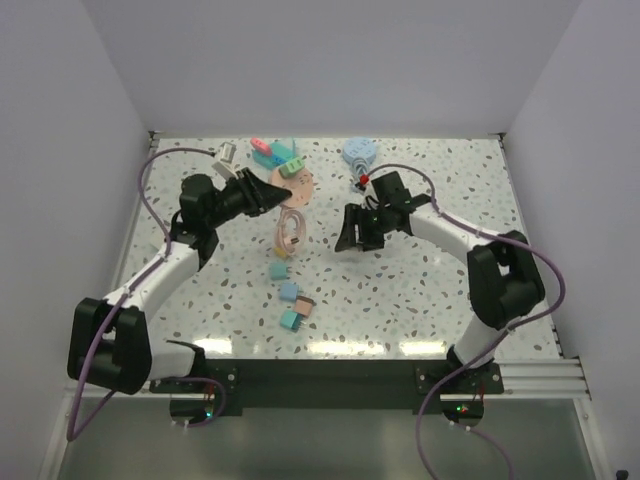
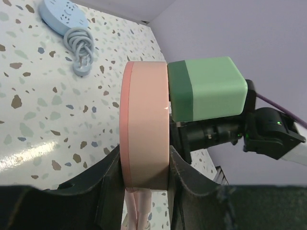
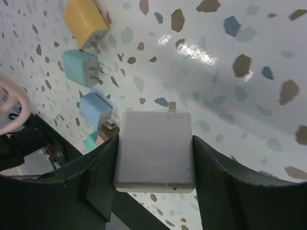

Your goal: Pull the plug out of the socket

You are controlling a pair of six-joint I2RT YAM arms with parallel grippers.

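Observation:
My left gripper (image 2: 144, 189) is shut on the rim of a round pink socket (image 2: 144, 129) and holds it on edge. A green plug (image 2: 206, 88) sits in the socket's face, pointing towards the right arm. In the top view the left gripper (image 1: 272, 194) holds the socket (image 1: 298, 187) at the back middle of the table. My right gripper (image 3: 156, 160) is shut on a white plug (image 3: 156, 148), prong forward, held above the table. It hangs right of the socket in the top view (image 1: 352, 233).
The pink cable (image 1: 290, 230) coils below the socket. Loose yellow (image 3: 86, 21), teal (image 3: 81, 67) and blue (image 3: 96, 109) plugs lie near the table middle. A blue power strip (image 1: 360, 152) and more plugs (image 1: 272, 152) lie at the back. White walls enclose the table.

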